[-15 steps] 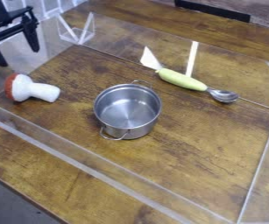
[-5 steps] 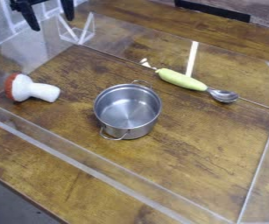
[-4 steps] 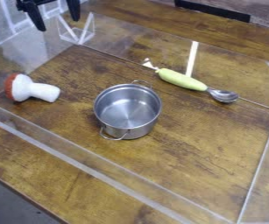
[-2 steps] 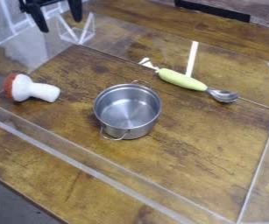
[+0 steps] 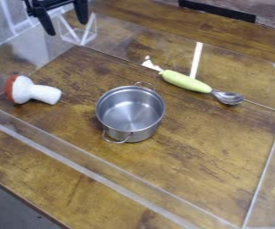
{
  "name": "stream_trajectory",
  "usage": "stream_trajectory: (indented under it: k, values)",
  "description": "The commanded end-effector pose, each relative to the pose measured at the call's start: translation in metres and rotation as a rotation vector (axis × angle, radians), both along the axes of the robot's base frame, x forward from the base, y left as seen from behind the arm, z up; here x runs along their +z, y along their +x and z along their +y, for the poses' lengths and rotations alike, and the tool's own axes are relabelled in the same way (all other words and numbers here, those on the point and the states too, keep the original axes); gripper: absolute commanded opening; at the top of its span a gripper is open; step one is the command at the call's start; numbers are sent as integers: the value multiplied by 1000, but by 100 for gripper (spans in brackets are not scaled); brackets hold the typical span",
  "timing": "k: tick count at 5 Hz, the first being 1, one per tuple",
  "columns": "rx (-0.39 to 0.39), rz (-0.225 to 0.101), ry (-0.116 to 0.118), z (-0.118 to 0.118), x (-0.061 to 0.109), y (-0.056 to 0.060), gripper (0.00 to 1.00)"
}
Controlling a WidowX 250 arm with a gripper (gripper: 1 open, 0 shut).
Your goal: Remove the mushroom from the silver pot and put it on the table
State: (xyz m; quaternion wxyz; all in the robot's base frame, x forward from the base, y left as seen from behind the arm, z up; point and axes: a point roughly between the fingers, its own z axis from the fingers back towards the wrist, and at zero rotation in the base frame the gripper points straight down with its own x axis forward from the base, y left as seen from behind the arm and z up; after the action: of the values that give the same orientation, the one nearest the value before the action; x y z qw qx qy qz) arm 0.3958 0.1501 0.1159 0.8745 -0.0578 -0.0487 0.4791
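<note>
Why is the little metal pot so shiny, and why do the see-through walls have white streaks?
In the camera view, the small round shiny steel pot mirrors overhead light along its rim and inner wall; the clear acrylic walls catch glare along their edges; the whole picture is slightly soft and low in detail.

Shiny steel silver pot (image 5: 130,112) on grainy, glossy brown wooden table (image 5: 205,148)

Brown wooden plank table (image 5: 211,152) with dark grain, clear acrylic walls along its edges, carries 3 things. At the left, a small toy mushroom (image 5: 32,89) with white stem and red-orange cap lies on its side. Centre: a round shiny steel pot (image 5: 130,113), upright and empty. Farther back right, a metal spoon with a yellow-green elongated handle.
</note>
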Motion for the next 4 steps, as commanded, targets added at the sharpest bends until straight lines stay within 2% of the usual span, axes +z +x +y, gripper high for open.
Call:
stream_trajectory:
  k: [1,2,4]
  values:
    - [36,-68,24,-4,30,16,100]
    - [74,-66,29,-8,34,23,100]
    - [151,-49,44,-3,46,6,100]
